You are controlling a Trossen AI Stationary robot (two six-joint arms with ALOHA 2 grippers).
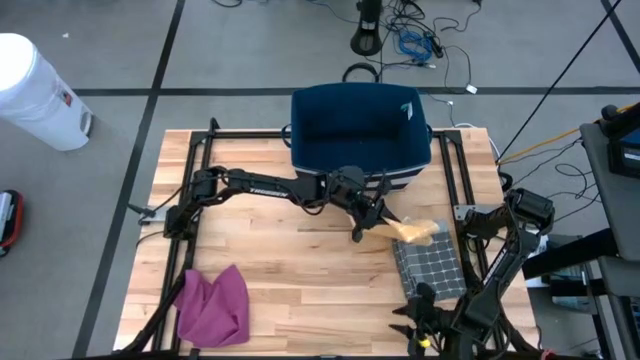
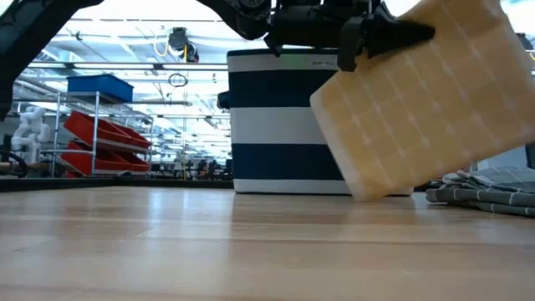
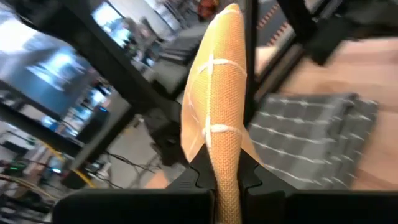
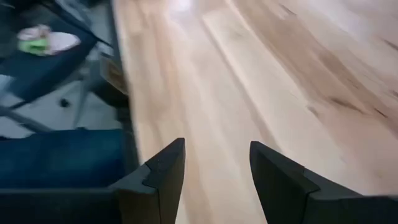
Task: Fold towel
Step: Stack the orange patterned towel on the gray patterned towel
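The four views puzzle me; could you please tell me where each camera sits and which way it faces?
High view: overhead, looking down; both arms, basket.
Low view: table height, level; left end effector holding yellow towel.
Left wrist view: along shut fingers pinching that towel.
Right wrist view: past the open right end effector, over bare table.
High, low and left wrist views share the grey towel.

yellow towel (image 1: pixel 417 231) with a white grid is folded up and hanging tilted in the air, gray checked towel (image 1: pixel 432 266) lies flat just beside it
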